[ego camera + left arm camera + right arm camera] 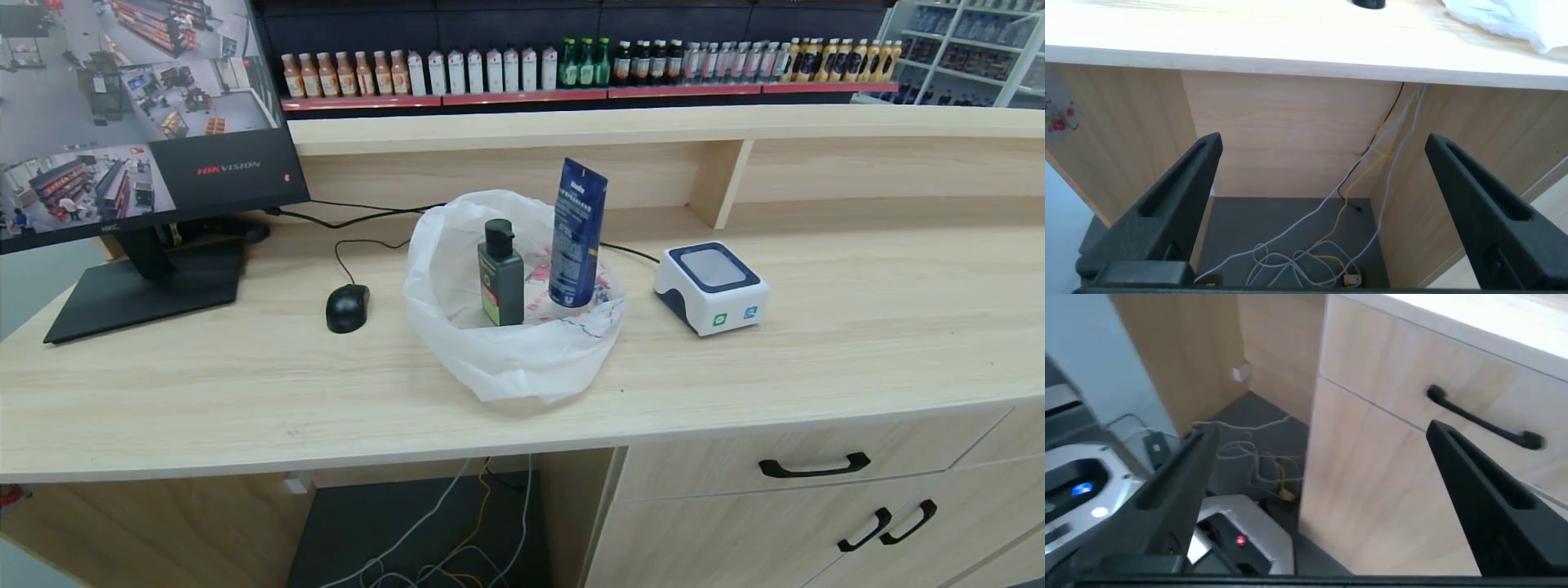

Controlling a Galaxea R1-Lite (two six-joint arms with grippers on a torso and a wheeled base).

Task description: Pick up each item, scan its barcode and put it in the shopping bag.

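Observation:
A white plastic shopping bag [510, 343] sits open in the middle of the counter. Inside it stand a dark green bottle [500, 276] with a black cap and a tall blue tube [576, 235]. Just right of the bag is the white-and-blue barcode scanner [709, 286]. My left gripper [1323, 155] hangs open below the counter's front edge, facing the open kneehole with its cables; a corner of the bag [1503, 20] lies on the counter above it. My right gripper [1319, 441] is open too, low down beside the drawer front [1413, 449], holding nothing.
A monitor [122, 122] on its stand occupies the counter's left, with a black mouse [347, 308] and cables beside it. A raised wooden shelf [653, 126] runs along the back. Drawers with black handles [814, 468] sit under the right side; loose cables [1315, 253] lie in the kneehole.

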